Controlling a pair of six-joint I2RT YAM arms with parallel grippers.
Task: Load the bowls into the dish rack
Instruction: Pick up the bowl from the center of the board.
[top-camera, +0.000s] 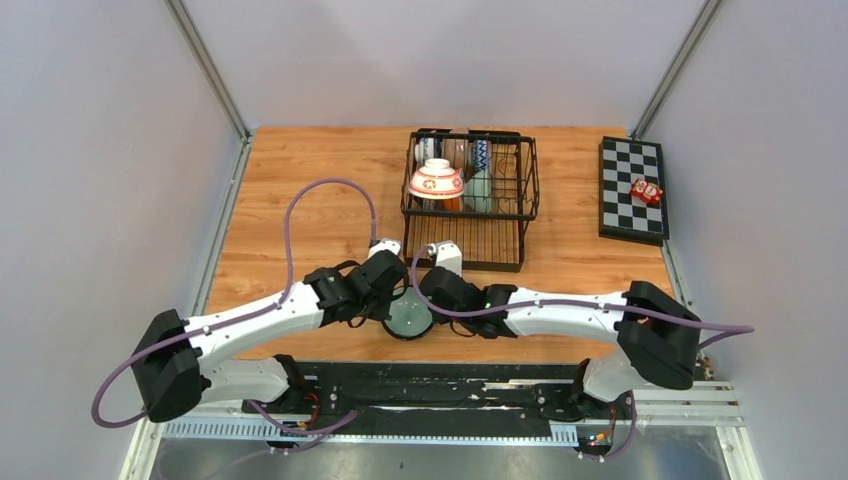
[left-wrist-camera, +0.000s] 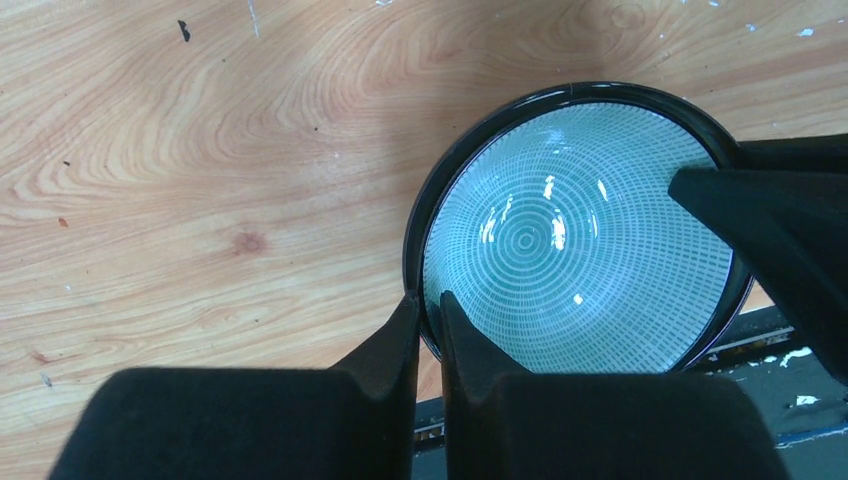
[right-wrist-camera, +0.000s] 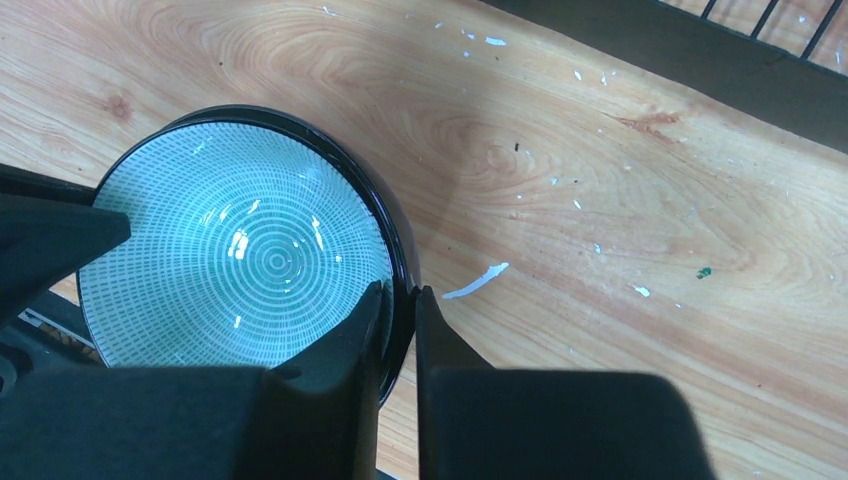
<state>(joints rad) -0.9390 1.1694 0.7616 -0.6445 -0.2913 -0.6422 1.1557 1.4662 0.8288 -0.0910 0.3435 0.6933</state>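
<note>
At the near edge of the desk (top-camera: 300, 200), left claw (left-wrist-camera: 428, 322) and right claw (right-wrist-camera: 398, 318) each clench the pale-green bowl (left-wrist-camera: 560, 230) by opposite rims, probably a handover, well short of the dish rack (top-camera: 470, 215).

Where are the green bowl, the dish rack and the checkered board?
green bowl (left-wrist-camera: 560, 240), left wrist view, ringed inside centre.
dish rack (top-camera: 470, 245), top view, bare slotted base tray.
checkered board (top-camera: 620, 200), top view, squares.
</note>
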